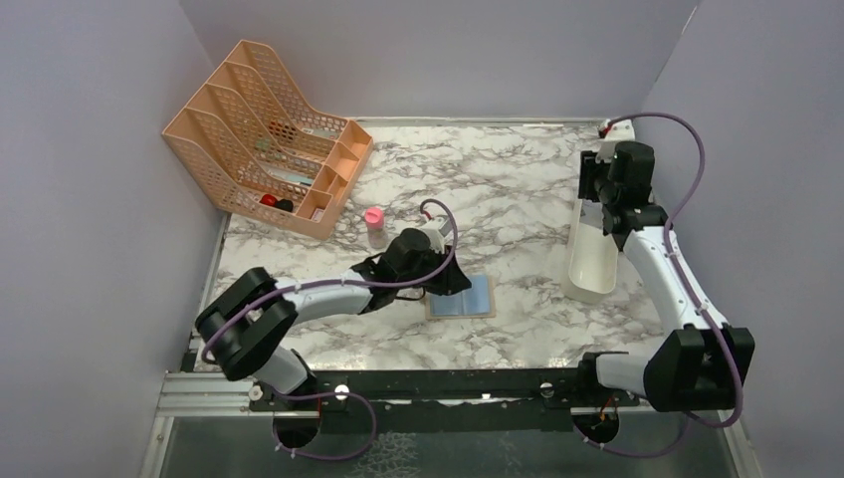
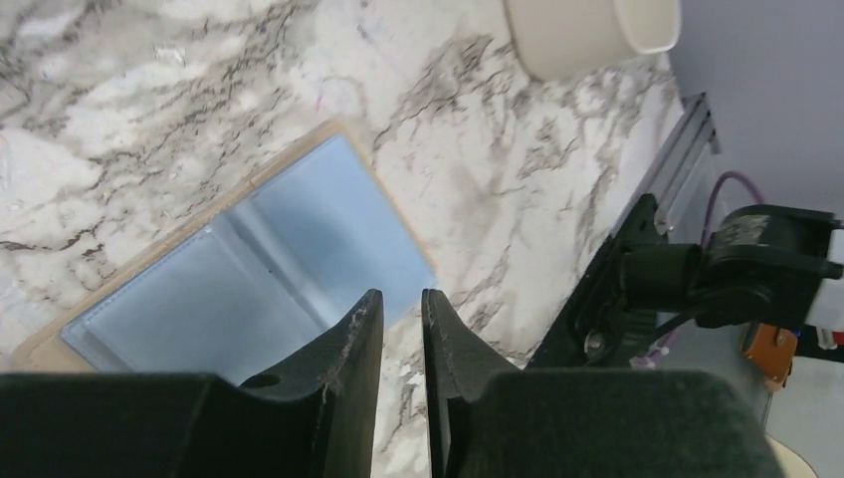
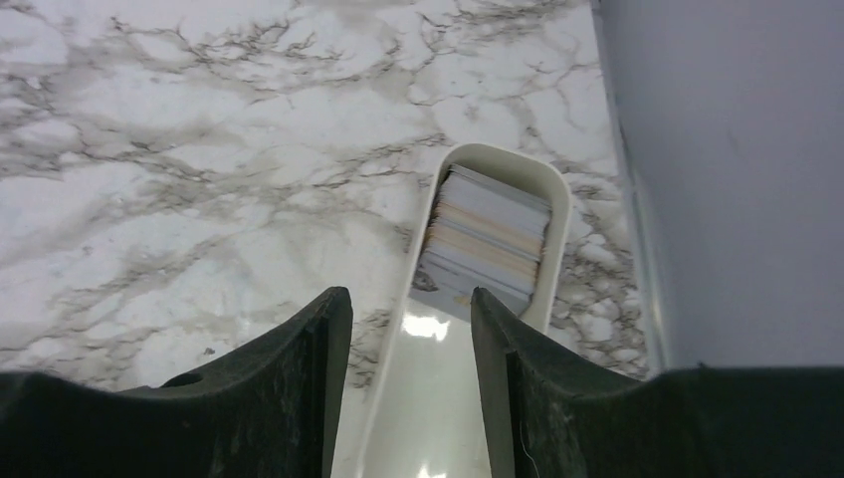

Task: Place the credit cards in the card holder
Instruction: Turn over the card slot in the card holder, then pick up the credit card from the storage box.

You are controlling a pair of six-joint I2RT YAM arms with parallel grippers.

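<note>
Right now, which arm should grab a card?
Right. Its pincer hangs open over the tray where the cards lie. The left pincer is far off, over the open holder.

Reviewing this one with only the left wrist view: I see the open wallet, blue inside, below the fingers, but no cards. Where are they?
Observer: The credit cards lie stacked at one end of the white tray, by the right wall.
Operator: Is the right arm anywhere near them?
Observer: Yes, the right gripper hangs over that tray, jaws open, nothing between them.
Operator: Anything else on the table?
Observer: A peach file rack stands in the far left corner, with a pink-capped bottle between it and the left arm.
</note>
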